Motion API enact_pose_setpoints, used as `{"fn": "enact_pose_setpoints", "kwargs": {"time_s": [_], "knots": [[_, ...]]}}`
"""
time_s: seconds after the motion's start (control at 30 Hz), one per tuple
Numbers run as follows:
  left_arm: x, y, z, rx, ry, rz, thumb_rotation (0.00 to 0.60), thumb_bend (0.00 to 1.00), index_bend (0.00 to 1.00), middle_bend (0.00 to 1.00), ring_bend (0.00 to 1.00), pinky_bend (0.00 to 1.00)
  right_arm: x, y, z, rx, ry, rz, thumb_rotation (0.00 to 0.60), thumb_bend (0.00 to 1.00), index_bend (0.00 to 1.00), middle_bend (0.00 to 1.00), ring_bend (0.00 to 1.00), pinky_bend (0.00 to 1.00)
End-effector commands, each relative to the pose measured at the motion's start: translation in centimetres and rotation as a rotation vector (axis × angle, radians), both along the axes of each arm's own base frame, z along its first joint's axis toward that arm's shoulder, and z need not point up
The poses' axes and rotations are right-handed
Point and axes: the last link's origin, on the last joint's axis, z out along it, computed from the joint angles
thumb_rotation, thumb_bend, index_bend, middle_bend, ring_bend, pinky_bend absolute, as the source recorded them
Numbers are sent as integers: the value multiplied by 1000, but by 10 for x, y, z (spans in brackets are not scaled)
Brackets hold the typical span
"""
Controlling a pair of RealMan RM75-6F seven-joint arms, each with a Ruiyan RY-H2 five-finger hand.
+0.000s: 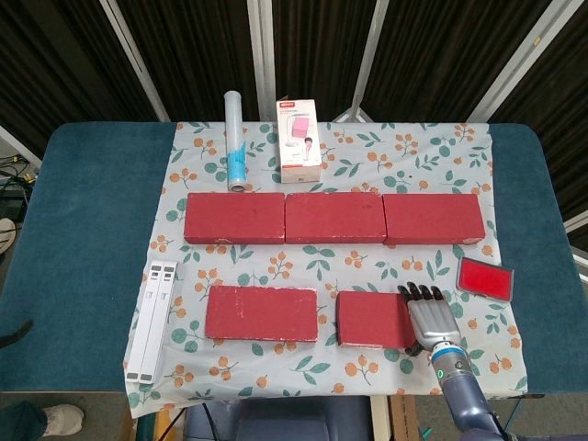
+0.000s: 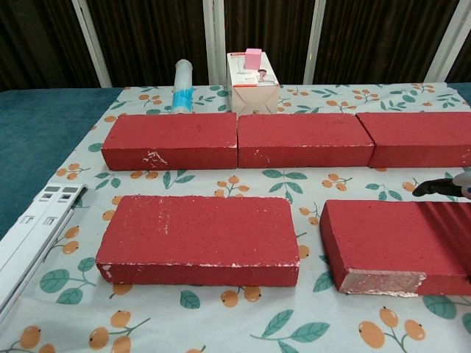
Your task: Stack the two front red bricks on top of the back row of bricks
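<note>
Nearest the table's front edge, the front right brick lies flat on the floral cloth, with the right hand over its right end. Seen from the head camera, the hand lies palm-down with its dark fingertips fanned slightly apart, reaching past the brick's far edge; whether the palm actually presses on the brick cannot be told. In the chest view only a dark fingertip shows at the right border, just beyond the far edge of this brick, so a grip cannot be confirmed from there either. The brick's near corner is scuffed pale.

Beside it, with a gap of cloth between, the front left brick also lies flat, its edges chipped white. Behind both runs the back row of bricks, three laid end to end and touching, with nothing on top of them.

Right of the hand lies a small red tray, tilted. Left of the front bricks lies a white slotted strip, running front to back. Behind the back row stand a white carton with a small pink block on top and a red brand mark too small to read, and a clear tube with blue print, also unreadable. Of the left hand only a dark fingertip appears, at the head view's left edge.
</note>
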Motion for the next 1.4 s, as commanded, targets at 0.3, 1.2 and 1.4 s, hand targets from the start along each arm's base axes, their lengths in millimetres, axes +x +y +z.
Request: {"fn": "enact_pose_setpoints", "kwargs": {"time_s": [0.3,1.2,1.4], "knots": [[1,0,-1,-4,1,-2,600,0,51,0,0,130,-2,0,-4,12,10,-7,600,74,0,0,0,0],[1,1,-1,4,-8,10,600,0,51,0,0,130,1,-6,-11,-26,9,21,600,70,209,241,44,0],[-1,2,-1,7,-13,20,600,0,52,0,0,130,2,-6,-14,-4,27,30,600,69,209,234,36,0]]}}
